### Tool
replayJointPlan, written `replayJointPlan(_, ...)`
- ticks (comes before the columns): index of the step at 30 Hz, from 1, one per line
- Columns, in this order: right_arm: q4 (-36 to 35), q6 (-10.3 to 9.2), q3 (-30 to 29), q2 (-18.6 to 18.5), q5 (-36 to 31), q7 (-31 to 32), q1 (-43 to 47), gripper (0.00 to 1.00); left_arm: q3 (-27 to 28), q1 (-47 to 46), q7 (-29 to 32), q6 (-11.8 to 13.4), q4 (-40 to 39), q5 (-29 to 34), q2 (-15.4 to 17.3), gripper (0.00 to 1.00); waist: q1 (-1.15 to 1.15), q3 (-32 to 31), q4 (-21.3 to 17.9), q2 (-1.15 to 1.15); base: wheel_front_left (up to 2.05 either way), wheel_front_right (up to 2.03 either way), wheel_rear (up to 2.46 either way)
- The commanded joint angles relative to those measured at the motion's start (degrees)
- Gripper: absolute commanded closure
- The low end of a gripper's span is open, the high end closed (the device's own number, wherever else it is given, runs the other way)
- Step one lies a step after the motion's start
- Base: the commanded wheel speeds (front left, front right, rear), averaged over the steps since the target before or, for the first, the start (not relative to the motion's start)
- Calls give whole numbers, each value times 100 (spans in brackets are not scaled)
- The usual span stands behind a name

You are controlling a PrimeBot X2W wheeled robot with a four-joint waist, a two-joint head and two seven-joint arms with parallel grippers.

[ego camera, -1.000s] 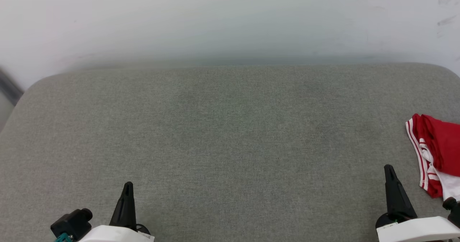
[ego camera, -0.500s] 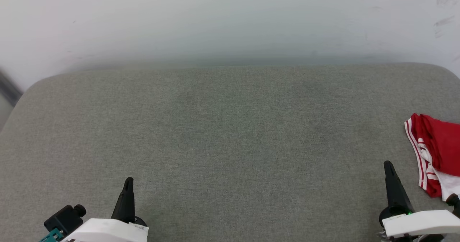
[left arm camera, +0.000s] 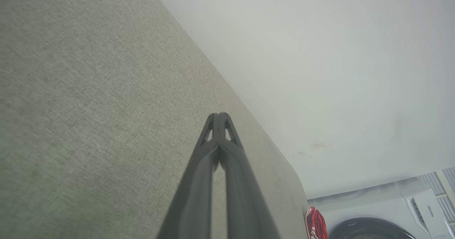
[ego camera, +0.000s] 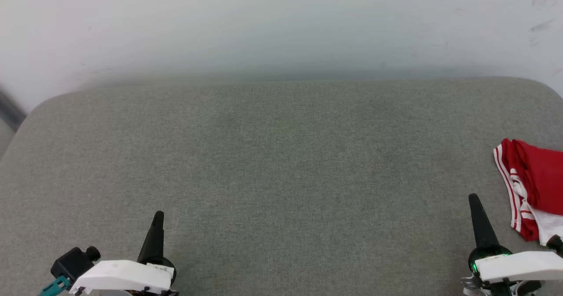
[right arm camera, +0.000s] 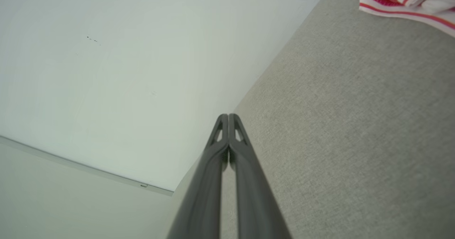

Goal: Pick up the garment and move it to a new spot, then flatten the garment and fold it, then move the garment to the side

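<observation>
The garment (ego camera: 534,186), red with white parts and red-white striped trim, lies bunched at the right edge of the grey cushioned surface (ego camera: 281,164), partly cut off by the picture's edge. It also shows as a red bundle (left arm camera: 316,226) far off in the left wrist view and as a red and white heap (right arm camera: 408,1) at the top right of the right wrist view. My right gripper (ego camera: 474,199) is shut and empty, just left of the garment and apart from it. My left gripper (ego camera: 158,217) is shut and empty at the lower left. Both pairs of fingertips meet, left (left arm camera: 219,115) and right (right arm camera: 228,115).
A pale wall (ego camera: 281,23) rises behind the surface's far edge. In the left wrist view a white washing machine (left arm camera: 384,214) stands beyond the surface's end. The surface has rounded far corners.
Both grippers have edged slightly up the head view, and their wrists have turned a little. The garment lies as before.
</observation>
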Motion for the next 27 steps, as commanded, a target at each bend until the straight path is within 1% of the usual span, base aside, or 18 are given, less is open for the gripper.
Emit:
replayJointPlan(1,-21,1,-13,-46,189,39,-163,100,34,-134,41,-50,-10,-195,36,100,0,-2,-2,0,0,0,0)
replayJointPlan(27,218,1,-86,-34,1591,416,-398,100,196,-429,408,-262,273,-1676,8,100,0,-25,-37,0,0,0,0)
